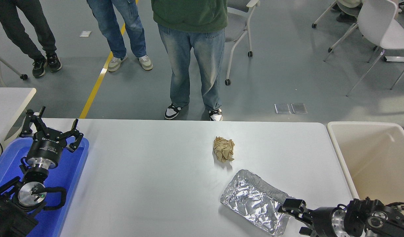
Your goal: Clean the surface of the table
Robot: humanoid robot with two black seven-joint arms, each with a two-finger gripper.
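On the table surface [149,171], a foil tray [254,202] lies at five o'clock from a crumpled brown paper [224,149]. The right gripper [289,210] touches the foil, its jaws open; the left gripper [52,130] is parked, spread wide.

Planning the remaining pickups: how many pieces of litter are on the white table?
2: a crumpled tan paper ball near the table's centre, and a crushed silver foil tray nearer the robot, right of centre. None appears hidden.

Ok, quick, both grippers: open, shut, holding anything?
Left gripper: open, empty, parked over the flat blue plastic tray.
Right gripper: at the crumpled silver foil tray; open.
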